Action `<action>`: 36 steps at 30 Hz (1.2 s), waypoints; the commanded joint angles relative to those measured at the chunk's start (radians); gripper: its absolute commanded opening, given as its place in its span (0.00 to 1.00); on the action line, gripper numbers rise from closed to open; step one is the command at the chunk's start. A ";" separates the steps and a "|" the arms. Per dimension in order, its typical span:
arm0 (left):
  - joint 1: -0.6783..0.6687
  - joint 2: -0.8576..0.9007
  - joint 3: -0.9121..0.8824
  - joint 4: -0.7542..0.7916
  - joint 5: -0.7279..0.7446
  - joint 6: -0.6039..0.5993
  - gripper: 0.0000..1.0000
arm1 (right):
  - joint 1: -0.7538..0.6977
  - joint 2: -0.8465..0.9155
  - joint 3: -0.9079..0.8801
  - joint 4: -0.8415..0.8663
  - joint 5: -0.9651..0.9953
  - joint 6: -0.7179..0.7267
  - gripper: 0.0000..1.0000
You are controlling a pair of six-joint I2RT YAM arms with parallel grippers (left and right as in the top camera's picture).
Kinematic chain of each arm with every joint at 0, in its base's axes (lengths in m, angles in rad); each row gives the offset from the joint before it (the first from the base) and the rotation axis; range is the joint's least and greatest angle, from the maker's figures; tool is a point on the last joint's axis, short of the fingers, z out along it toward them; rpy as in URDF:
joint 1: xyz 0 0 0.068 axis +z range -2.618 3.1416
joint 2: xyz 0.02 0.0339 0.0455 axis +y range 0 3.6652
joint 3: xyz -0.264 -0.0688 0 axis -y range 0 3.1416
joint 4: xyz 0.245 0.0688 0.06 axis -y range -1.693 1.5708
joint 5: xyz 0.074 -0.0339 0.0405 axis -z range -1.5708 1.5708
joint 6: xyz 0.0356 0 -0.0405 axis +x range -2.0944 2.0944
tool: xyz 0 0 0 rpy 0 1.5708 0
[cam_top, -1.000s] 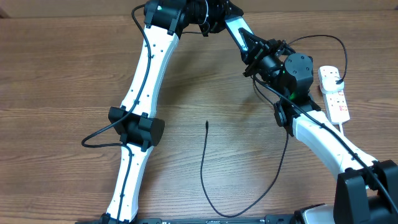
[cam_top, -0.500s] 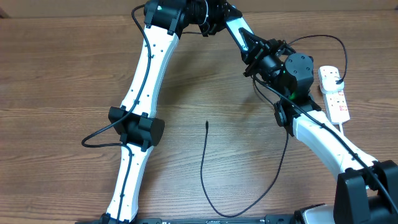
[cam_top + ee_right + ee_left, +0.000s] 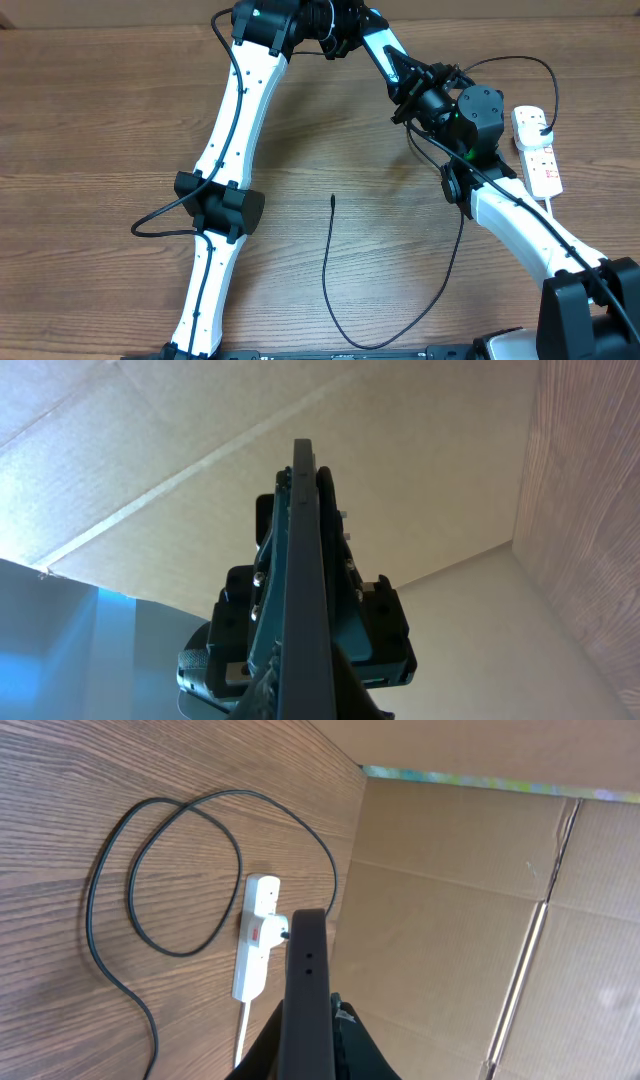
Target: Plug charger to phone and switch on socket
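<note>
The phone (image 3: 383,52) is held off the table at the back, between both grippers. It shows edge-on as a dark slab in the left wrist view (image 3: 305,955) and the right wrist view (image 3: 305,530). My left gripper (image 3: 358,30) is shut on its far end and my right gripper (image 3: 410,88) is shut on its near end. The charger cable lies on the table with its connector tip (image 3: 332,198) free at the centre. Its plug (image 3: 543,128) sits on the white socket (image 3: 538,152) at the right. The socket also shows in the left wrist view (image 3: 257,935).
The black cable (image 3: 345,335) curves along the front of the table, runs under my right arm and loops behind the socket (image 3: 180,870). Cardboard walls (image 3: 450,900) close off the back of the table. The socket's white cord (image 3: 553,205) runs towards the front right.
</note>
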 commanded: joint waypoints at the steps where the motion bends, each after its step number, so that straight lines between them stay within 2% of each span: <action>1: 0.002 0.011 0.004 0.007 0.016 0.020 0.07 | -0.003 -0.009 0.020 0.008 -0.020 0.120 0.14; 10: 0.002 0.011 0.004 0.008 0.017 0.020 0.05 | -0.003 -0.009 0.020 0.008 -0.019 0.120 0.43; 16: 0.002 0.011 0.004 0.008 0.016 0.020 0.04 | -0.003 -0.009 0.020 0.008 -0.020 0.120 0.77; 21: 0.016 0.011 0.004 0.008 0.017 0.020 0.04 | -0.003 -0.009 0.020 0.008 -0.020 0.120 0.95; 23: 0.027 0.011 0.004 0.008 0.018 0.020 0.04 | -0.003 -0.009 0.020 0.008 -0.020 0.120 1.00; 28: 0.083 0.011 0.004 0.010 0.058 0.034 0.04 | -0.003 -0.009 0.020 0.006 -0.025 0.119 1.00; 31: 0.146 0.011 0.004 0.014 0.153 0.116 0.04 | -0.009 -0.009 0.020 0.007 -0.068 0.067 1.00; 36: 0.275 0.011 0.004 -0.040 0.443 0.334 0.04 | -0.034 -0.009 0.020 -0.044 -0.221 -0.175 1.00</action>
